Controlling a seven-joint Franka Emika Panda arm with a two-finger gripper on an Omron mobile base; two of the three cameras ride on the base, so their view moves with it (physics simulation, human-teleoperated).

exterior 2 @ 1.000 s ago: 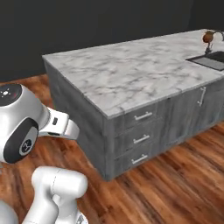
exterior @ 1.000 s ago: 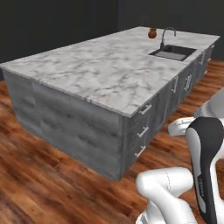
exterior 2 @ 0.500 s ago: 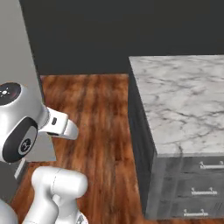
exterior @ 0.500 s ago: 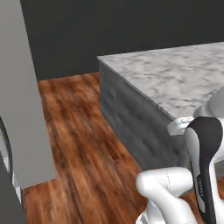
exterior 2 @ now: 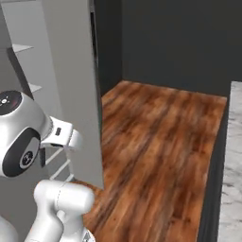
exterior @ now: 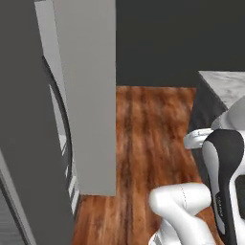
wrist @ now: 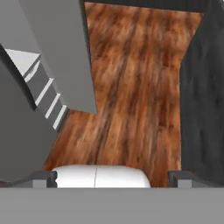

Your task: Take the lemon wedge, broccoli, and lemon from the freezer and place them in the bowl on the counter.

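The freezer (exterior: 86, 95) fills the left side, a tall light-grey body with its flat door (exterior 2: 71, 75) swung open. A dark curved handle (exterior: 61, 119) runs down it, and pale inner shelves (wrist: 43, 89) show behind the door edge. My gripper (wrist: 113, 178) hangs over the wood floor, apart from the freezer. It is open: its dark fingertips (wrist: 43, 177) stand far apart with nothing between them. A corner of the marble counter (exterior: 226, 88) shows at the right. The lemon wedge, broccoli, lemon and bowl are out of view.
Brown wood floor (exterior 2: 156, 137) stretches between the freezer and the dark side of the counter block (wrist: 203, 96). A dark wall (exterior: 158, 43) closes the back. The open door's edge (wrist: 89, 105) juts out over the floor.
The whole picture has swung left with the base. The counter has slid off to the right edge and the freezer has come in at the left. The gripper stays open.
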